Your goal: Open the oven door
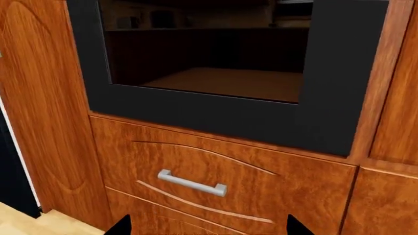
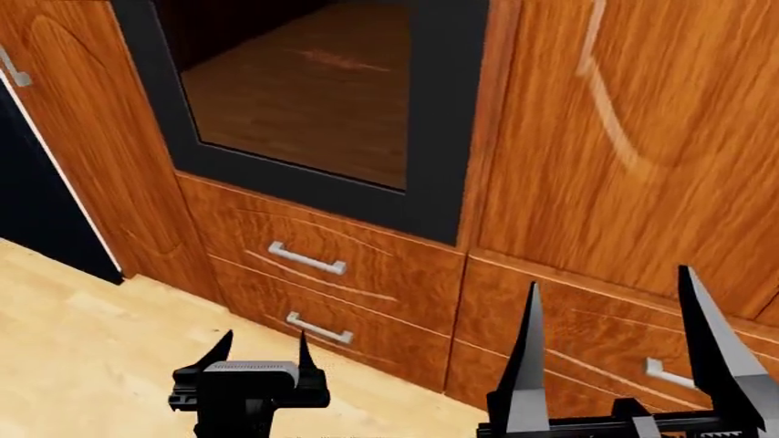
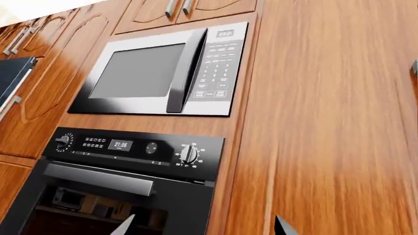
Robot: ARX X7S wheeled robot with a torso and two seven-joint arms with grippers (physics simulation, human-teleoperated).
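Both grippers, left (image 2: 258,351) and right (image 2: 615,306), hang spread and empty below the matte-black glass-windowed oven door (image 2: 441,119). Approach stage: its grey horizontal bar handle (image 3: 98,178), under the control panel, needs reaching upward.

Microwave (image 3: 160,73), wooden drawers (image 2: 319,260), pale floor (image 2: 86,338)

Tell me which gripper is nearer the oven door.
Left. The left gripper sits below the oven door, facing the drawers beneath it. The right gripper is off to the side, facing the tall cabinet.
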